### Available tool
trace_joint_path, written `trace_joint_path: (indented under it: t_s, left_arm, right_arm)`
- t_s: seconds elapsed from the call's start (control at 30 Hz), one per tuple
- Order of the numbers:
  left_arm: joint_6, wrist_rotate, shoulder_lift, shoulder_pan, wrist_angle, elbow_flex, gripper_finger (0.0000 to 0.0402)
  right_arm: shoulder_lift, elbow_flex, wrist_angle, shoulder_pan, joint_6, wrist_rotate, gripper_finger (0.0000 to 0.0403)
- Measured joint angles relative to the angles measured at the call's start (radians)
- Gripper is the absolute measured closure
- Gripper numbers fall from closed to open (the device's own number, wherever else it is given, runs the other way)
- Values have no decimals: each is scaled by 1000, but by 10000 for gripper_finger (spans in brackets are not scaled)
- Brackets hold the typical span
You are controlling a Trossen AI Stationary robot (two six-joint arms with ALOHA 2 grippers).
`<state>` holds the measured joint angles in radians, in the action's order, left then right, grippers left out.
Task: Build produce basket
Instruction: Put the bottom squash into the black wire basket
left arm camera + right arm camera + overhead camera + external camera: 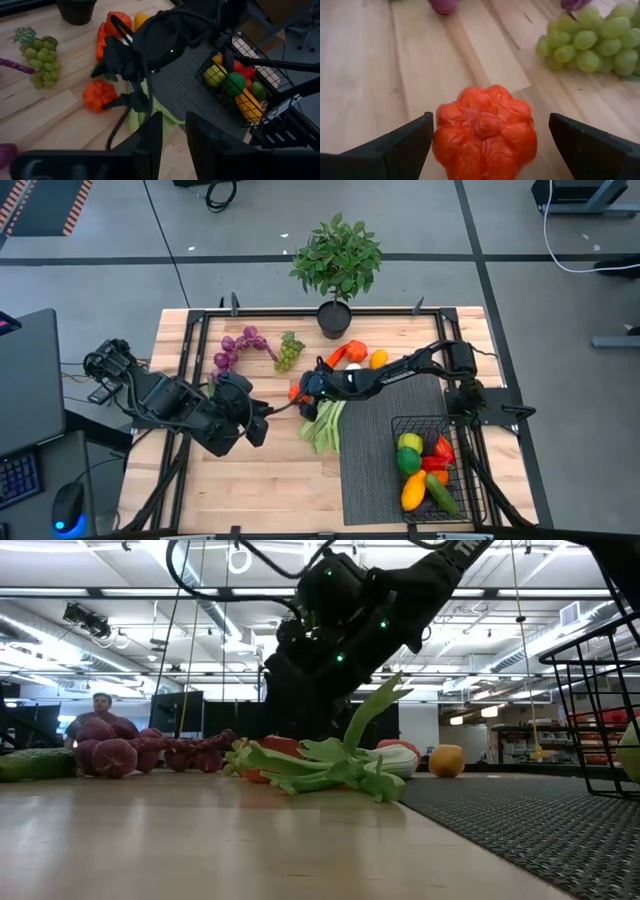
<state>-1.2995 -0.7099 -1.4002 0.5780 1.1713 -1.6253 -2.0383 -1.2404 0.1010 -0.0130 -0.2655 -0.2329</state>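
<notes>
1. My right gripper (485, 145) is over the middle of the table (260, 480), its jaws spread wide with a wrinkled orange-red pepper (485, 131) sitting between them; the fingers stand clear of it on both sides, so nothing is gripped.
2. From above, that pepper (297, 392) is mostly covered by the right wrist; I see only a sliver of it.
3. My left gripper (258, 427) waits over the table's left half, just left of the leek (325, 425). In its wrist view the two fingers (150, 137) stand close together with a narrow gap, and I see nothing between them.
4. The basket (470, 500) sits at the near right corner, on a mat (365, 470). It holds a yellow lemon, green and red pieces and a cucumber; its lower layer is hard to make out.
5. In the low view the basket (590, 680) is cut off at the right edge.
6. Purple onions (238, 347) and green grapes (289, 352) lie toward the far edge, left of a potted plant (336, 260).
7. More produce (360, 355) lies near the pot, partly hidden by the right arm.
</notes>
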Motion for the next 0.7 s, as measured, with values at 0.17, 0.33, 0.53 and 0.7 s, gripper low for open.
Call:
trace_joint_path:
  t_s: [0.17,0.33,0.53,0.7]
  left_arm:
    - [-3,0,0,0,1,0,310]
    - [-7,0,0,0,1,0,312]
    - [-18,0,0,-1,1,0,314]
    - [-18,0,0,-1,0,0,312]
  right_arm:
    - [-39,1,32,-10,-5,17,4]
    - [-70,-1,55,-6,-43,24,4]
    - [-58,0,41,-4,-50,9,7]
    - [-4,2,14,-3,-58,23,36]
